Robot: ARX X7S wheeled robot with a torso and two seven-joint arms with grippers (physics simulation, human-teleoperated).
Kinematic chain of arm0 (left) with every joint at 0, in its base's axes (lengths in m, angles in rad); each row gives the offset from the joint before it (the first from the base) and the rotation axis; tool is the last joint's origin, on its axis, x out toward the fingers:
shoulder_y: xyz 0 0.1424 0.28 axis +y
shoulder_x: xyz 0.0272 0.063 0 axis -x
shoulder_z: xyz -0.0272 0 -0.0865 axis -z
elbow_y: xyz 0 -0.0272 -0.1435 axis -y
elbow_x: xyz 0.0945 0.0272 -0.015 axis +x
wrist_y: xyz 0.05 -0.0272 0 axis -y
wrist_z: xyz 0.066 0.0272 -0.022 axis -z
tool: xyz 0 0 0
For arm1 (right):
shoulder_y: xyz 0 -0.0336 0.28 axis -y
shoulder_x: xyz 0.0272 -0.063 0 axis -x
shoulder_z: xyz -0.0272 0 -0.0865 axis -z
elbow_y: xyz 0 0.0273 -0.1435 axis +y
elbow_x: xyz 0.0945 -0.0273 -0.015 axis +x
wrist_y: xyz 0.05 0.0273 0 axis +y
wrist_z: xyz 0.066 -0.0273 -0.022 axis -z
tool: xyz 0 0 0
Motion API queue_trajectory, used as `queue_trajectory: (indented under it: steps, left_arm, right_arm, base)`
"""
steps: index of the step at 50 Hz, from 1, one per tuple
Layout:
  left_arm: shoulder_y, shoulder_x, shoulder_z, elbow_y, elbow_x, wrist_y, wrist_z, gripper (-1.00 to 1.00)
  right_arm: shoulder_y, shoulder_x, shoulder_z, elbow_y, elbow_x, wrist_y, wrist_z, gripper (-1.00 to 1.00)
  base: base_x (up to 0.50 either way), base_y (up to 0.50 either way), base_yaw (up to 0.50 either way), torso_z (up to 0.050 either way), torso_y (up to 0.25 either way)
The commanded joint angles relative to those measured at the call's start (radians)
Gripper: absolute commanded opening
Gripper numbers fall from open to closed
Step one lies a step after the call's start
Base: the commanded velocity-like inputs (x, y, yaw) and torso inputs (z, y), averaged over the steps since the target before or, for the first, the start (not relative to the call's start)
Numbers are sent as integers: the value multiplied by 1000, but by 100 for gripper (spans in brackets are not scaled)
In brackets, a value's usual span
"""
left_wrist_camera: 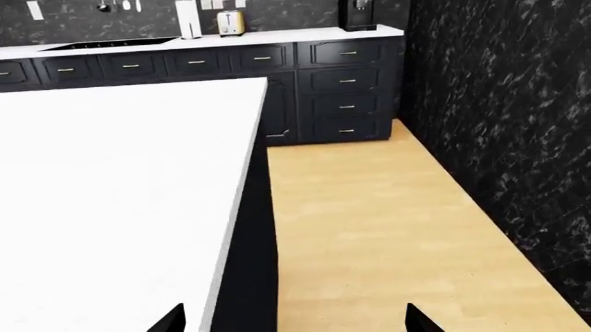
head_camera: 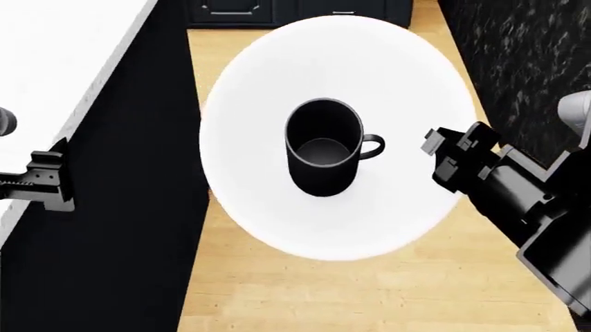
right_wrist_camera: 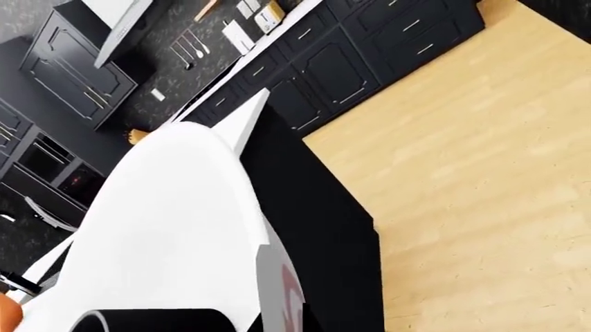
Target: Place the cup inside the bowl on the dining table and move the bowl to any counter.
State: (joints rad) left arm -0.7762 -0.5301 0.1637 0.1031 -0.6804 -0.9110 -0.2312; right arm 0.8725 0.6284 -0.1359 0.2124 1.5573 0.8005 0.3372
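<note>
The white bowl point(head_camera: 277, 90) hangs in the air over the wooden floor, with the black cup point(head_camera: 322, 149) standing upright in its middle, handle towards the right arm. My right gripper point(head_camera: 439, 156) is shut on the bowl's right rim. In the right wrist view the bowl point(right_wrist_camera: 176, 207) shows edge-on, with the cup's rim point(right_wrist_camera: 138, 322) at the frame's edge. My left gripper point(head_camera: 48, 181) is open and holds nothing, at the edge of the dining table point(head_camera: 55, 48). Its fingertips point(left_wrist_camera: 171, 321) stand wide apart across the dining table's point(left_wrist_camera: 111, 207) long edge. The counter point(left_wrist_camera: 277, 34) runs along the far wall.
A black marbled wall point(head_camera: 517, 55) stands close on the right. The strip of wooden floor point(left_wrist_camera: 369, 221) runs between it and the table's dark side towards the black cabinets point(left_wrist_camera: 347, 90). A toaster point(left_wrist_camera: 231, 23) and a coffee machine point(left_wrist_camera: 358, 14) stand on the counter.
</note>
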Motion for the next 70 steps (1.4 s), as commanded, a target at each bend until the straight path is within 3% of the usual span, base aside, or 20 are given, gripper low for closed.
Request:
queue_trajectory:
  steps: [1, 42, 70]
  left_arm:
    - [8, -3, -5, -2, -4, 2, -1, 100]
    - [13, 1, 7, -10, -2, 14, -10, 100]
    - [-2, 4, 17, -27, 2, 21, -9, 100]
  right_arm:
    - [4, -2, 1, -20, -12, -17, -28, -100]
    - [20, -15, -18, 14, -41, -39, -87, -100]
    - [32, -16, -29, 22, -50, -41, -89, -100]
  base:
    - [480, -277, 0, 0, 0]
    - [497, -217, 0, 0, 2]
    - [500, -1, 0, 0, 2]
